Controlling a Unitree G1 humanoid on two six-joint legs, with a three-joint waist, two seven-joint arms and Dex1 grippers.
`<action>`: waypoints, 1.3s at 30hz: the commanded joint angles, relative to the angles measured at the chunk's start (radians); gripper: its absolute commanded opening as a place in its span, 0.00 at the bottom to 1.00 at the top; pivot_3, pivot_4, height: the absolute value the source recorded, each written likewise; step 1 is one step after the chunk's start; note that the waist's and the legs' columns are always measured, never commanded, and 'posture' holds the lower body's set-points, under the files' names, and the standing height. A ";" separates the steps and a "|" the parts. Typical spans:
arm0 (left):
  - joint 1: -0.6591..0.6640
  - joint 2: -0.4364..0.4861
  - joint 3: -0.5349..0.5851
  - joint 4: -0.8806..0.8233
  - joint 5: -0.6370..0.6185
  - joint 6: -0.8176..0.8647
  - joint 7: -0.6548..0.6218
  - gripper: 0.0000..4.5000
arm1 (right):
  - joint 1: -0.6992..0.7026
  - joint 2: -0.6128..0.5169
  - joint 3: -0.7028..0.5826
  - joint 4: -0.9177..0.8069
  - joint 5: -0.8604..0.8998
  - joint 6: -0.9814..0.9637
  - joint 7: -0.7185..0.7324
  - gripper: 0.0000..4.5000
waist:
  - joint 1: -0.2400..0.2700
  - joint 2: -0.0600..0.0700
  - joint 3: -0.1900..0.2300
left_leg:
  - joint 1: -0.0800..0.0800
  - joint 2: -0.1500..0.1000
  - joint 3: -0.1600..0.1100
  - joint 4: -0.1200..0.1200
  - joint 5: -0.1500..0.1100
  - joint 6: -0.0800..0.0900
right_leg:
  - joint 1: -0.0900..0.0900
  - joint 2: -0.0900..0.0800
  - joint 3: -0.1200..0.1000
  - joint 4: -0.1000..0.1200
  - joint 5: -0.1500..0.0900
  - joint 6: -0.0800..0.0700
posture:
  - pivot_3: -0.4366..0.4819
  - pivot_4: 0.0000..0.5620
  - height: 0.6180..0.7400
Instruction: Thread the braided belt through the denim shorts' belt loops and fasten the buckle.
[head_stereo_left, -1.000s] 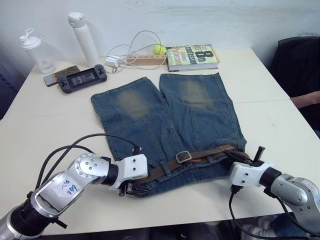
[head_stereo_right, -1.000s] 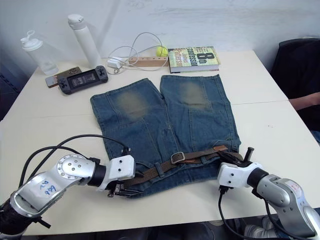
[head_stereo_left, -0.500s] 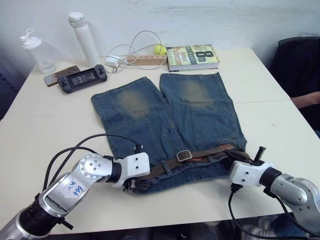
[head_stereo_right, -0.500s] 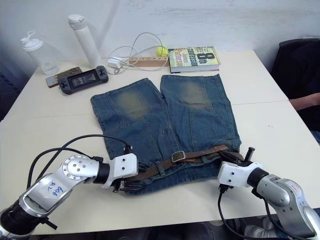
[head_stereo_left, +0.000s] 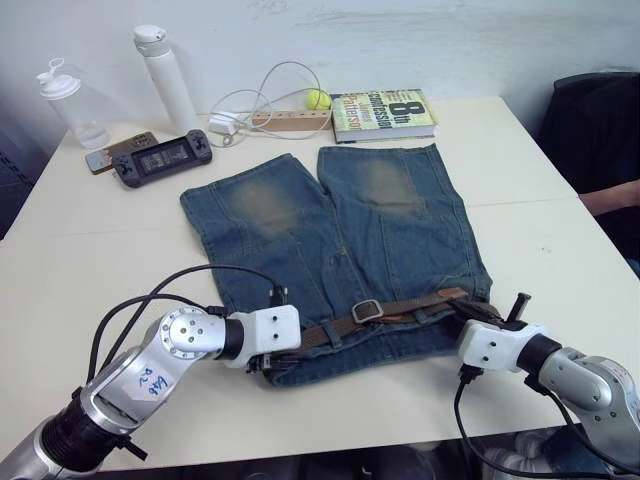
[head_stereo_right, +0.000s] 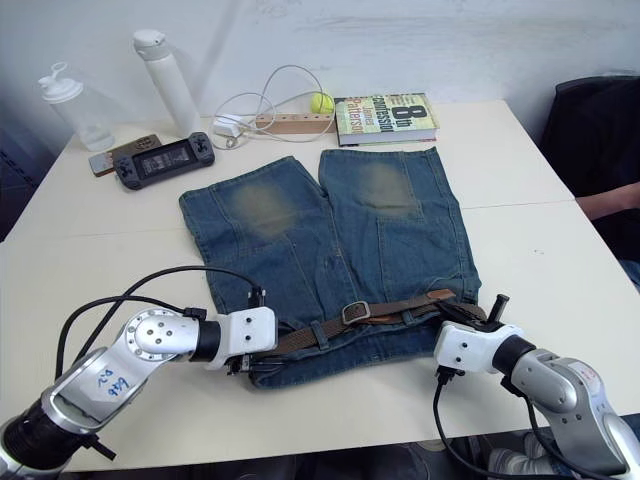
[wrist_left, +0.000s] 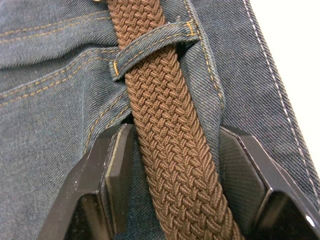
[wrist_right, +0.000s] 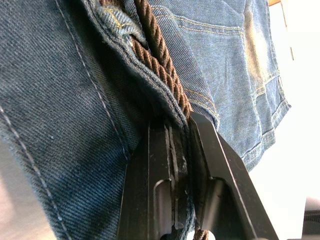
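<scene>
Left fingers (wrist_left: 117, 175) straddle the braided belt (wrist_left: 170, 125).

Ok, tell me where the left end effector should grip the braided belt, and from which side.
Grip the braided belt across its flat width, just short of the belt loop it passes under, coming down from above. The left end effector already straddles that stretch, fingers open either side; the strap lies flat on the denim shorts.
</scene>
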 joint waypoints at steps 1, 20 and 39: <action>0.028 0.015 -0.018 0.033 0.066 -0.034 0.007 0.61 | -0.023 0.007 0.007 -0.051 0.017 0.019 0.014 0.00 | 0.000 0.000 0.000 | 0.000 0.000 0.000 0.000 0.000 0.000 | 0.000 0.000 0.000 0.000 0.000 0.000 | 0.48 0.27 1.00; 0.138 0.045 0.173 0.116 0.109 -0.152 0.036 0.01 | -0.057 0.028 0.053 -0.062 0.007 0.067 0.020 0.00 | -0.016 0.000 0.000 | 0.002 0.005 0.005 0.000 -0.002 -0.002 | -0.001 0.005 0.005 0.001 0.000 -0.001 | 0.48 0.27 1.00; 0.240 -0.010 0.359 0.155 0.010 0.170 0.138 0.01 | -0.080 0.028 0.082 -0.046 0.000 0.084 0.008 0.00 | -0.027 0.001 -0.001 | 0.004 0.006 0.007 -0.001 -0.004 -0.002 | -0.001 0.007 0.007 0.001 0.000 -0.002 | 0.48 0.27 1.00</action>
